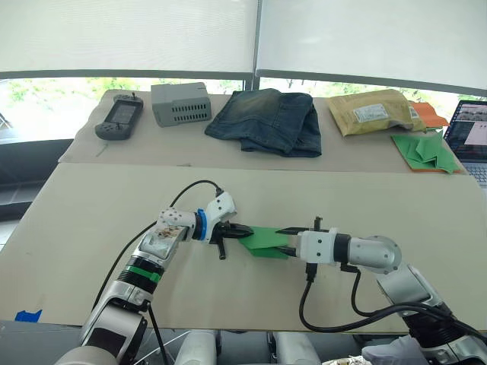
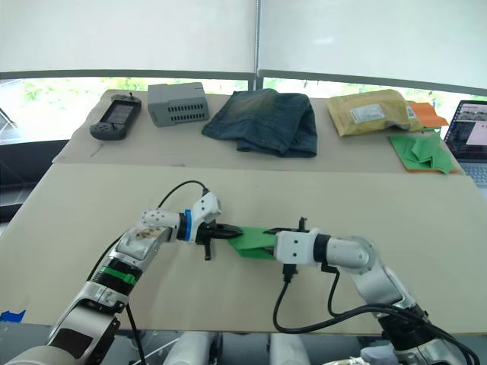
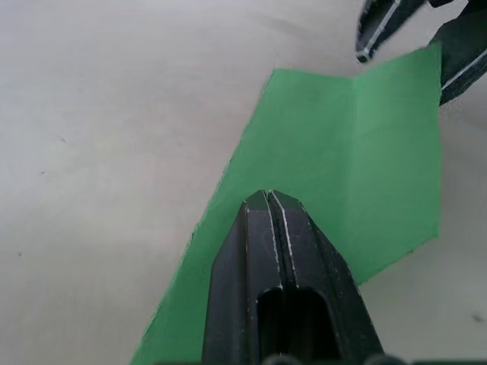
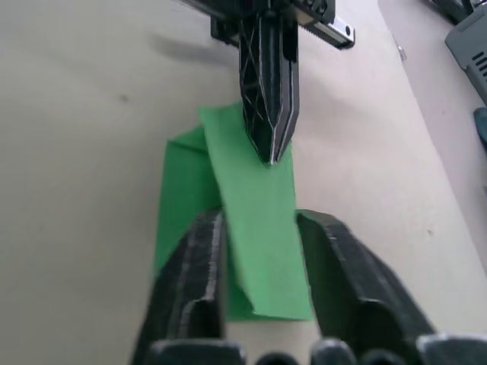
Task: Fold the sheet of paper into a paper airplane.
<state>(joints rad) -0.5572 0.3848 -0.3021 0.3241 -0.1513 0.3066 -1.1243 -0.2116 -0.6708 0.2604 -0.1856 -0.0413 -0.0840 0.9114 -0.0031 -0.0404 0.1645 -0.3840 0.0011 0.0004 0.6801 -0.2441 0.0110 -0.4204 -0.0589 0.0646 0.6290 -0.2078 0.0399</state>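
One folded green sheet of paper, centre frame on the worktop. Two grippers: left gripper jaws clenched on it; right gripper jaws released, straddling it.

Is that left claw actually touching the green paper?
Touching: the right wrist view shows the left gripper, fingers shut, its tips pressed onto the sheet of paper.

- Grippers: two, the left gripper and the right gripper.
- Folded green sheet of paper: one.
- Heap of green paper pieces: one.
- Handheld game console: one.
- Grey box: one.
- Folded jeans: one.
- Padded envelope: one.
- Laptop: one.
- Orange paper: one.
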